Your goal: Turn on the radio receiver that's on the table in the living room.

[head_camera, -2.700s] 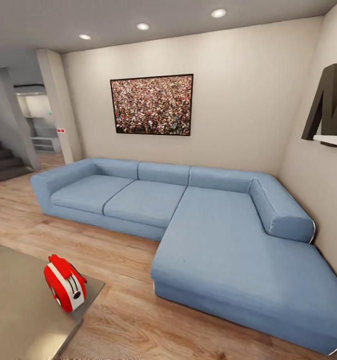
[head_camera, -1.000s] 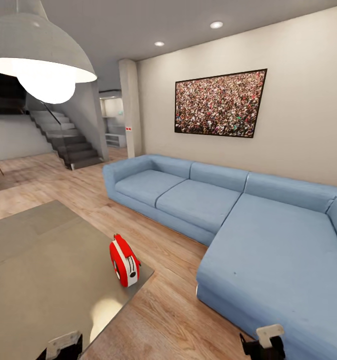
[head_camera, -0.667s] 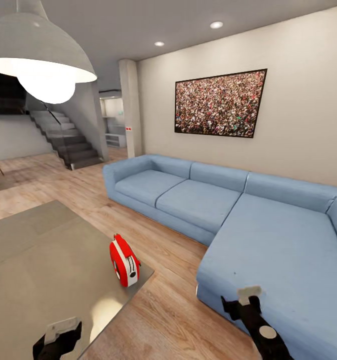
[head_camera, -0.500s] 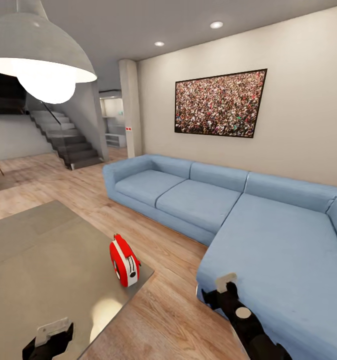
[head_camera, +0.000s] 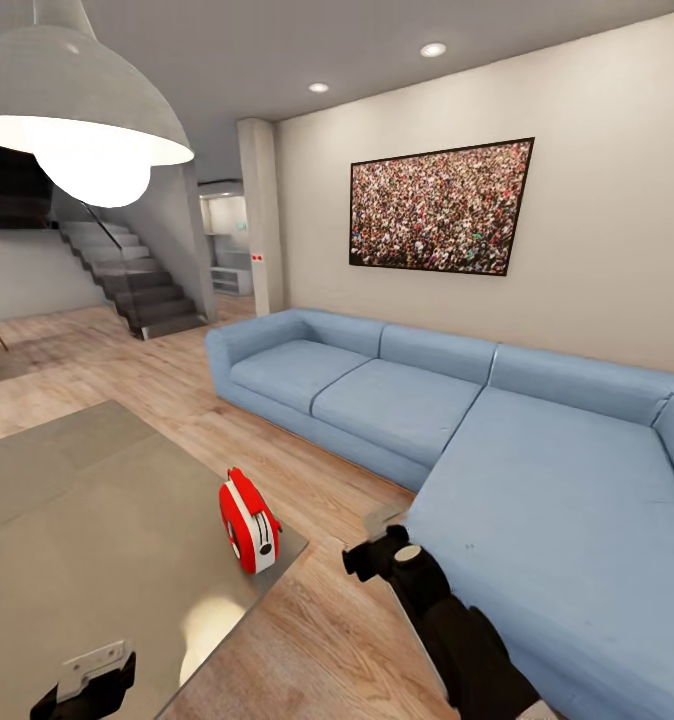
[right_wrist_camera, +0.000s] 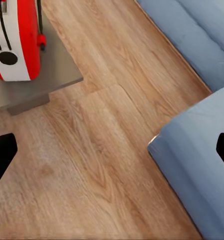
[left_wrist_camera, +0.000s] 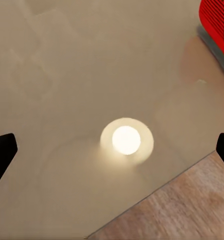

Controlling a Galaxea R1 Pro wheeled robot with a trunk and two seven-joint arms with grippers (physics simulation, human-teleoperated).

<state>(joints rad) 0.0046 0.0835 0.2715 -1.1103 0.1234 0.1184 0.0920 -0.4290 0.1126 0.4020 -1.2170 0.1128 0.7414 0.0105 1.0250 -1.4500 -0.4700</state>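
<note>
Red radio receiver [head_camera: 248, 523] stands upright on the table [head_camera: 87, 540] near its corner, narrow end toward me; my right claw [head_camera: 369, 553], open and empty, hangs over floor just right of it, nearer than left claw [head_camera: 82, 685], also open, empty

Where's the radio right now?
In the head view the radio stands at the near right corner of the table, with the right gripper raised over the floor just to its right.
</note>
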